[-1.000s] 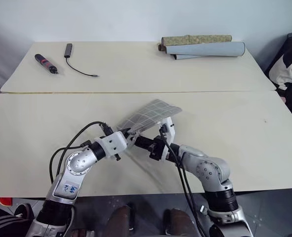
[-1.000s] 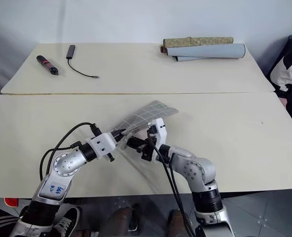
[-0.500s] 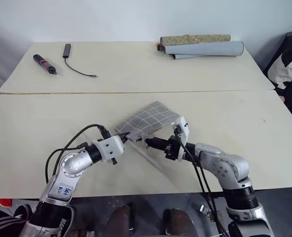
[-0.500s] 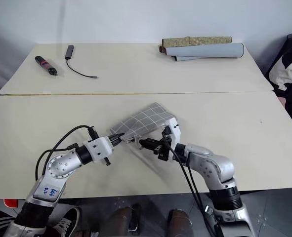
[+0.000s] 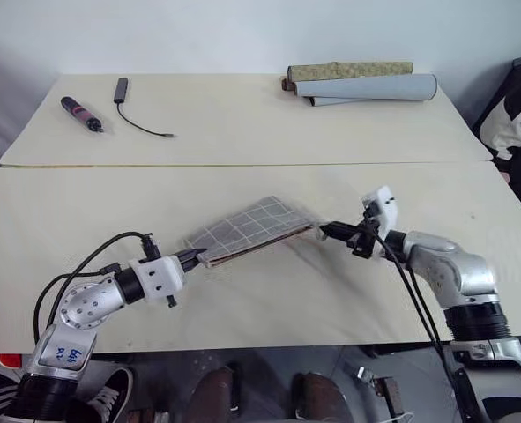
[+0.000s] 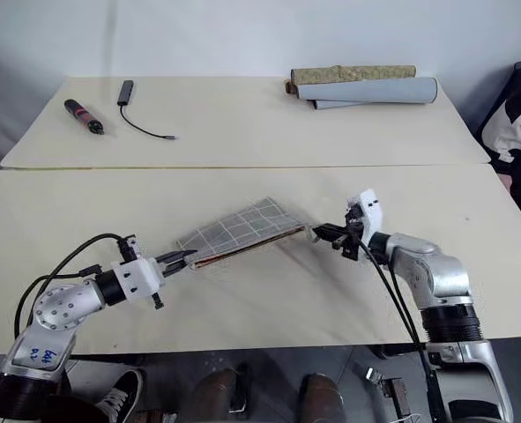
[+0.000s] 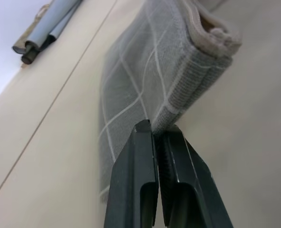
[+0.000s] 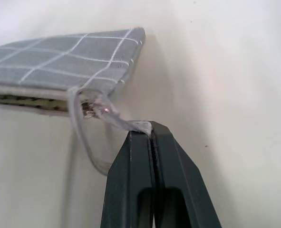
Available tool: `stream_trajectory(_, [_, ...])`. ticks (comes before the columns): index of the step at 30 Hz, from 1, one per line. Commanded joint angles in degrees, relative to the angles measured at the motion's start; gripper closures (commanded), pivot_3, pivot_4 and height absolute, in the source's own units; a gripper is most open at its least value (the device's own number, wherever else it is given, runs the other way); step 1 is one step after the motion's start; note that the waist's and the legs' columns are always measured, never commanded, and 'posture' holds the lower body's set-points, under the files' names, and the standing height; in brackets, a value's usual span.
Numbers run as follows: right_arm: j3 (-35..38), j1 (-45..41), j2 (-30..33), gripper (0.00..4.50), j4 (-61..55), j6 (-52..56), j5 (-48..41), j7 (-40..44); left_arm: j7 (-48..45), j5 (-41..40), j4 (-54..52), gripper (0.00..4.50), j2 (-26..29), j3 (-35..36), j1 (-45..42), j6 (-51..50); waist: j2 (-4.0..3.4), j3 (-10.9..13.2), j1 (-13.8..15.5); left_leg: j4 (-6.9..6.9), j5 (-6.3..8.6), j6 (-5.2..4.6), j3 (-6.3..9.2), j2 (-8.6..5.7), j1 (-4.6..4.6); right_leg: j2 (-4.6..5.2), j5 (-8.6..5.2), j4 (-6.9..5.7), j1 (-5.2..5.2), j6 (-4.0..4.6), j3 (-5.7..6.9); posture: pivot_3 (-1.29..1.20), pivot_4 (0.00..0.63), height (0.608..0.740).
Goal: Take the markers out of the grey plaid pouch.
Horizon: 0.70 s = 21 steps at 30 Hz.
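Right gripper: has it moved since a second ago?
Yes. The right gripper, shut on the ring pull of the grey plaid pouch, has swung out to the robot's right, judged against the seam between the two tables.

On the near table (image 6: 472,264), the grey plaid pouch (image 6: 238,233) is stretched between the two arms and tilted, its right end higher; the left gripper (image 6: 183,257) is clamped on its near-left corner and the right gripper (image 6: 317,232), fingers together, meets its right end. On the far table (image 6: 242,115), a dark pen-like tool with a red band (image 6: 84,115) lies at far left, just beside a black cable with a small dark plug (image 6: 138,112). At far right lie rolled mats (image 6: 366,85), a brownish mottled one behind grey ones.
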State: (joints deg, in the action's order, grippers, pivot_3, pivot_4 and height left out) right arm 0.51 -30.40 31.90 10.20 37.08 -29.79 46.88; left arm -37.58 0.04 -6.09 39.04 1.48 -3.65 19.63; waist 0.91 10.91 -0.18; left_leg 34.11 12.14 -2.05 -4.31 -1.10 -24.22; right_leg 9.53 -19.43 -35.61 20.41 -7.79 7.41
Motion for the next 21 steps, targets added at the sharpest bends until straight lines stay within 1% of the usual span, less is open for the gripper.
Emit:
stream_trajectory(1, [2.37,-1.4,3.13,4.48,2.77,-3.59,2.57,1.52,-0.17,-2.71,0.11,4.5,0.47,2.79,0.68,-0.23,0.0,0.0,0.03,0.0,0.0,0.0,0.0,0.0,0.0,0.0,0.0,0.0,0.0,0.0,0.01,0.0,0.15,0.74])
stream_trajectory(5, [2.08,-1.51,2.3,4.48,0.49,-1.92,2.21,1.79,-2.17,-8.47,-1.88,4.5,-0.56,2.2,0.59,-5.15,0.0,0.0,0.09,0.0,-0.01,-0.02,-0.01,0.0,0.0,0.01,0.0,0.0,-0.01,0.0,0.0,0.0,0.15,0.74])
stream_trajectory(8, [2.36,-0.84,3.04,3.87,-1.99,-0.83,1.13,3.53,-3.08,-11.86,-3.77,4.5,-1.04,2.56,0.87,-8.09,-0.01,0.01,0.08,0.0,-0.02,-0.03,-0.01,0.0,-0.01,0.01,0.01,0.0,-0.01,0.0,-0.01,0.0,0.15,0.74])
stream_trajectory(10, [1.89,-0.75,4.78,3.19,-2.57,-1.15,2.33,4.2,-3.81,-14.34,-4.75,4.5,-1.18,3.12,0.77,-10.22,-0.01,0.01,0.1,0.01,-0.02,-0.04,-0.01,0.0,-0.01,0.01,0.01,0.01,-0.01,0.0,-0.01,0.0,0.15,0.74])
stream_trajectory(12, [1.41,-0.68,8.09,2.67,-2.98,0.43,1.97,7.68,-4.53,-15.38,-4.87,4.5,-0.79,3.38,0.46,-12.03,-0.03,0.02,0.21,0.02,-0.01,-0.01,-0.01,-0.01,-0.01,0.02,0.01,0.02,-0.02,0.0,-0.01,0.0,0.15,0.74])
stream_trajectory(14, [1.57,-0.97,9.7,2.67,-2.93,0.58,2.04,8.95,-4.97,-15.6,-4.93,4.5,-0.6,3.54,0.37,-12.92,-0.03,0.02,0.28,0.03,0.0,-0.03,-0.01,-0.02,-0.01,0.03,0.01,0.04,-0.03,-0.01,0.0,0.0,0.15,0.74])
stream_trajectory(17, [4.14,-5.01,10.11,2.67,-2.41,-3.76,3.89,5.66,-6.66,-18.86,-5.32,4.5,-0.2,4.31,-0.42,-17.5,-0.05,0.03,0.01,0.04,0.02,-0.01,-0.01,-0.01,-0.01,0.02,0.01,0.07,-0.04,-0.02,0.0,0.0,0.15,0.74])
stream_trajectory(19, [5.48,-7.33,9.22,2.67,-3.12,-3.72,3.25,4.07,-7.33,-19.32,-5.24,4.5,-0.07,4.47,-0.97,-18.68,-0.08,0.05,-0.1,0.04,0.01,0.01,-0.09,0.02,0.0,0.0,0.02,0.04,0.0,-0.01,-0.05,0.0,0.15,0.74])
stream_trajectory(21, [5.61,-8.53,8.32,2.67,-7.52,-1.48,0.36,5.09,-7.81,-20.24,-4.93,4.5,-0.29,4.58,-1.76,-20.22,-0.08,0.05,-0.01,0.03,0.0,0.03,-0.1,0.04,0.02,-0.02,0.03,0.03,0.02,-0.01,-0.06,0.0,0.15,0.74])
